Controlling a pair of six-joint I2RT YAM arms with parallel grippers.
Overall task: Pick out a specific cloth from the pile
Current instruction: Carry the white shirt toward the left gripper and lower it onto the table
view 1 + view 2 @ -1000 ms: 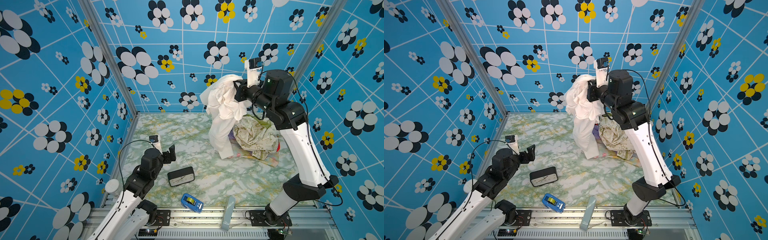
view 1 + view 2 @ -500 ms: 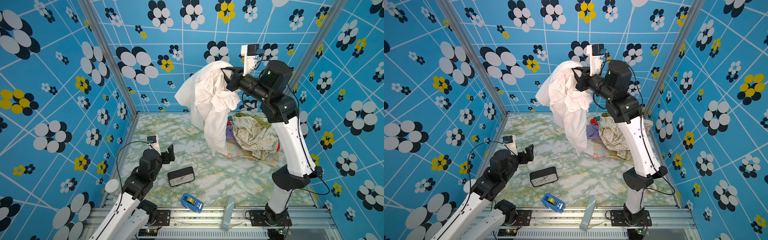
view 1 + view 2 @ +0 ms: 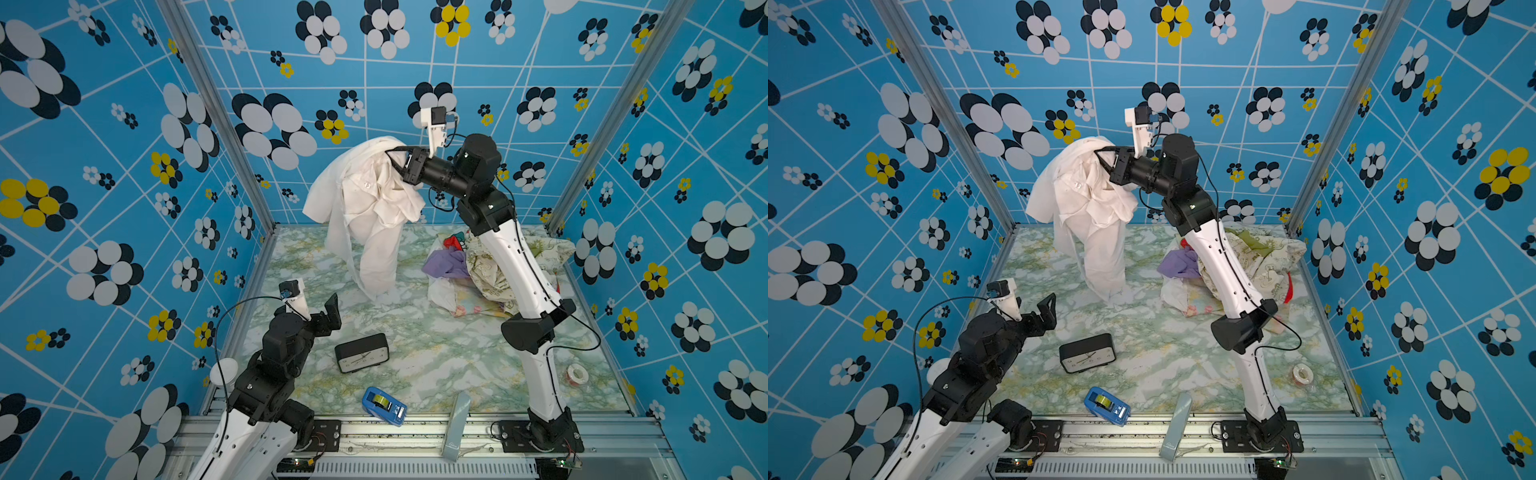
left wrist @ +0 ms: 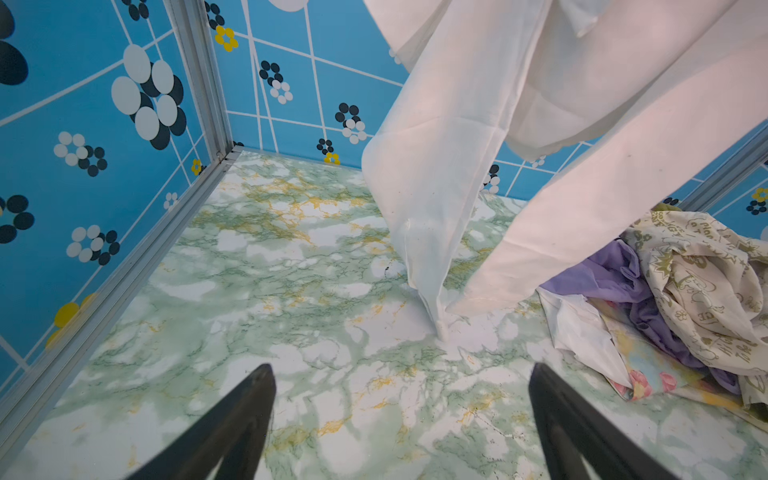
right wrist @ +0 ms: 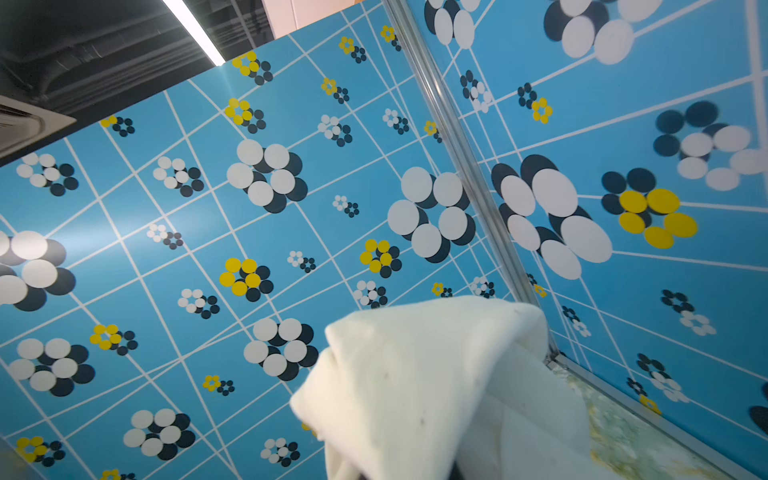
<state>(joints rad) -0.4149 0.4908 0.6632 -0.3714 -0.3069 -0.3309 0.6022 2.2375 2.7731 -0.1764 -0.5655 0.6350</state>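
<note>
The right gripper (image 3: 395,160), upper centre in both top views, is clamped tight on a bunched fold of the cloth (image 3: 365,216). The cloth hangs down with its lowest tip touching the marbled table (image 3: 436,365) mid-frame, left of the pile (image 3: 490,266). At lower left the left gripper (image 4: 401,365) stands wide apart, holding nothing. Olive lettering on the pile's cream cloth (image 4: 698,266) is too crumpled to read, and any marking on the black clock (image 3: 361,353) or blue tape dispenser (image 3: 384,401) is too small
</note>
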